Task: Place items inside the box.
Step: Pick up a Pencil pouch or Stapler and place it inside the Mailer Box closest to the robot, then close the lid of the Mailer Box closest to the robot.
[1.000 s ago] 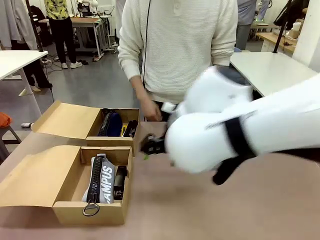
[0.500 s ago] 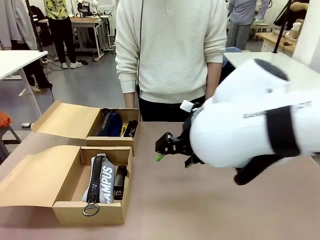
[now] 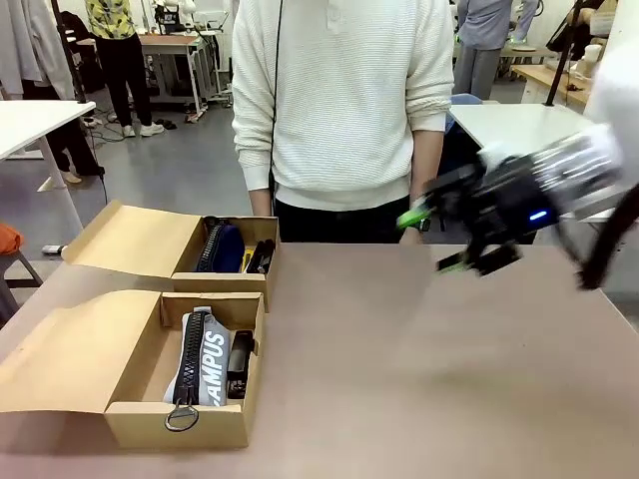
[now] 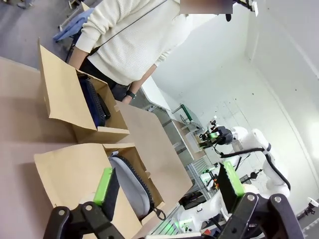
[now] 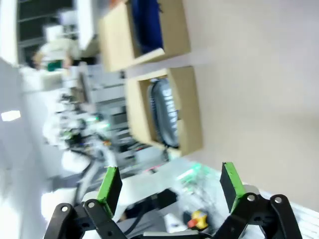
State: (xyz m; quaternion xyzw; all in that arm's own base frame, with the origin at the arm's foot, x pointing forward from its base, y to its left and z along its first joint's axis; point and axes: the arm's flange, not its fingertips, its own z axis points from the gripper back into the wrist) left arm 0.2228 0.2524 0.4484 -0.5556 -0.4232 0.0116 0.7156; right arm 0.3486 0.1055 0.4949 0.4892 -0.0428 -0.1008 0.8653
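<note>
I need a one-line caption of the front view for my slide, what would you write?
Open, empty right gripper above the table, away from two cardboard boxes; near box holds the grey pencil case.

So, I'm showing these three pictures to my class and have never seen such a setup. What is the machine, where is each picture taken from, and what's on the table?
These are two robot arms at a table, facing a person. The front picture looks across the table. The other two come from cameras on the wrists, looking along each gripper's green-tipped fingers. The right gripper hangs open and empty above the table; the left gripper is open and empty too. Two open cardboard boxes sit on the table. The near box holds a grey pencil case beside a black item. The far box holds dark items.
</note>
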